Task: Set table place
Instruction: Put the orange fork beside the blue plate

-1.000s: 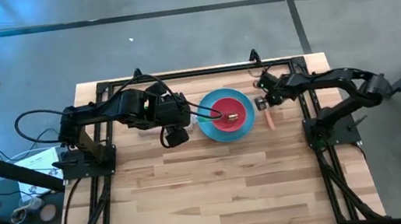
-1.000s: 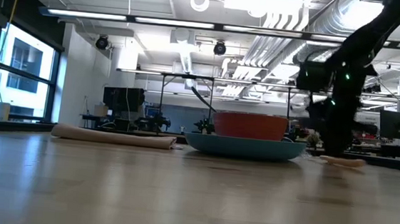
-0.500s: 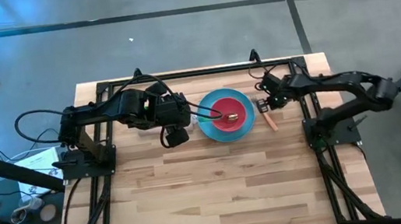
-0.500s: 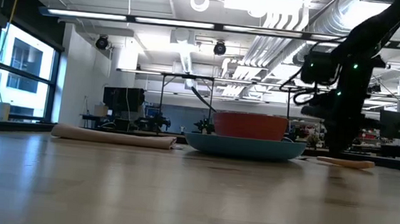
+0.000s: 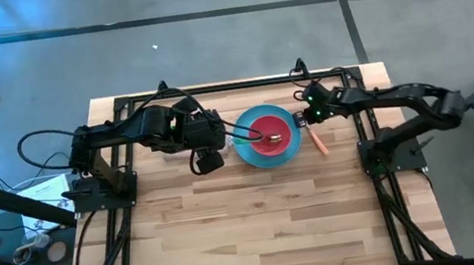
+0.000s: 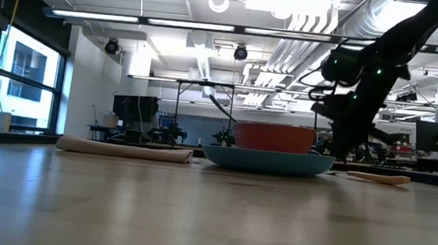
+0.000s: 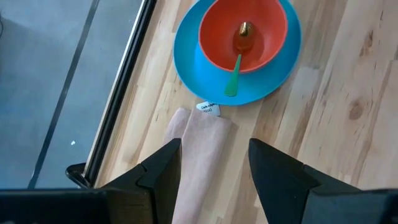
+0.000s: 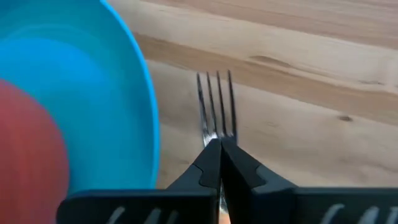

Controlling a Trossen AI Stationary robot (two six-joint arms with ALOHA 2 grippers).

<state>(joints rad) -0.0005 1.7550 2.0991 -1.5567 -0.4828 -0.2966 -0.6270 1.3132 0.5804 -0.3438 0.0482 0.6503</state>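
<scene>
While both arms reached in over the far half of the bench (image 5: pixel 260 231), the place setting lay as follows.

1 round blue plate (image 5: pixel 245 153) — flat on the wood near the far edge, between the 2 grippers. 1 red bowl (image 5: pixel 271 134) sat on it, upright, toward the side nearest the right arm.

1 gold spoon with green handle (image 7: pixel 237 59) — bowl end resting inside the red bowl, handle leaning out over the rim onto the plate.

1 beige folded napkin (image 7: pixel 200 163) — flat on the bench just beside the plate on the left arm's side, a small white tag at the end nearest the plate.

1 silver fork with orange handle (image 5: pixel 318 141) — lying on the bench just beside the plate on the right arm's side, tines toward the far edge.

Left gripper (image 5: pixel 219 138) — above the napkin, jaws spread apart, empty, pointed at the plate.

Right gripper (image 8: pixel 220 158) — jaws pressed together with nothing between them, tips directly above the fork at the base of its tines (image 8: pixel 215 106), close by the plate rim; contact with the fork could not be made out.
</scene>
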